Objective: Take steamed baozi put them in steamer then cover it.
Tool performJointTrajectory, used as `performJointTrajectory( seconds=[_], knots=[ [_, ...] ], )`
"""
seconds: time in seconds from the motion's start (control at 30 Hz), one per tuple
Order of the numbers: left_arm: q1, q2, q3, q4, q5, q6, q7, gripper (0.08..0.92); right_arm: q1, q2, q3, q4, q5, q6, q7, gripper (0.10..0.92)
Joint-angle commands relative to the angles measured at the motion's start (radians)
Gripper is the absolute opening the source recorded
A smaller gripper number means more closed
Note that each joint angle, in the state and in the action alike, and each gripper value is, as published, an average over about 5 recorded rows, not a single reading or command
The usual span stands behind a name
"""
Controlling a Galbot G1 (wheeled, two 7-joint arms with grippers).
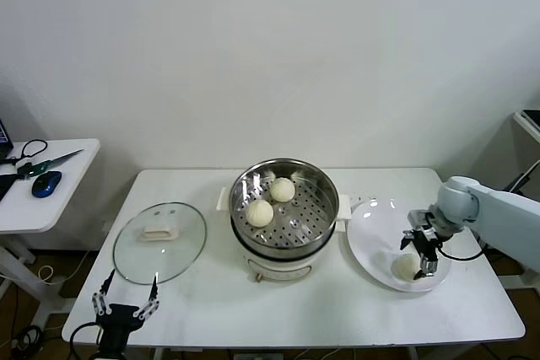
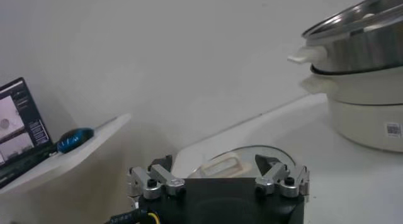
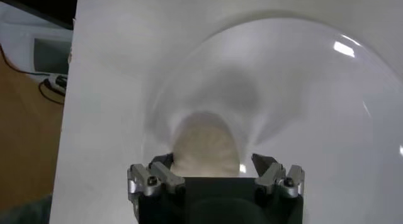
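The steamer (image 1: 325, 185) stands mid-table with two steamed baozi (image 1: 282, 189) (image 1: 260, 212) on its perforated tray. A third baozi (image 1: 406, 266) lies on the white plate (image 1: 371, 229) at the right. My right gripper (image 1: 424, 259) is open and lowered over it. In the right wrist view the bun (image 3: 206, 146) sits between the spread fingers of that gripper (image 3: 212, 160). A fourth bun is not in view. My left gripper (image 1: 125, 299) is open and empty at the front left, just in front of the glass lid (image 1: 160, 242).
The lid (image 2: 221, 164) lies flat on the table left of the steamer (image 2: 359, 49). A side table at the far left holds a blue mouse (image 1: 46, 183), scissors (image 1: 46, 163) and a laptop (image 2: 19, 131). The plate lies near the table's right edge.
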Motion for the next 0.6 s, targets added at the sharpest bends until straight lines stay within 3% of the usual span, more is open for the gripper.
performJointTrajectory(
  seconds=[0.03, 0.6],
  knots=[
    [-0.001, 0.000, 0.002, 0.002, 0.003, 0.000, 0.000, 0.823, 0.001, 0.018, -0.024, -0.021, 0.010, 0.002, -0.008, 0.813],
    [-0.001, 0.001, 0.002, 0.002, 0.004, 0.000, -0.001, 0.823, 0.028, 0.025, -0.036, -0.030, 0.011, 0.022, -0.009, 0.712]
  ],
)
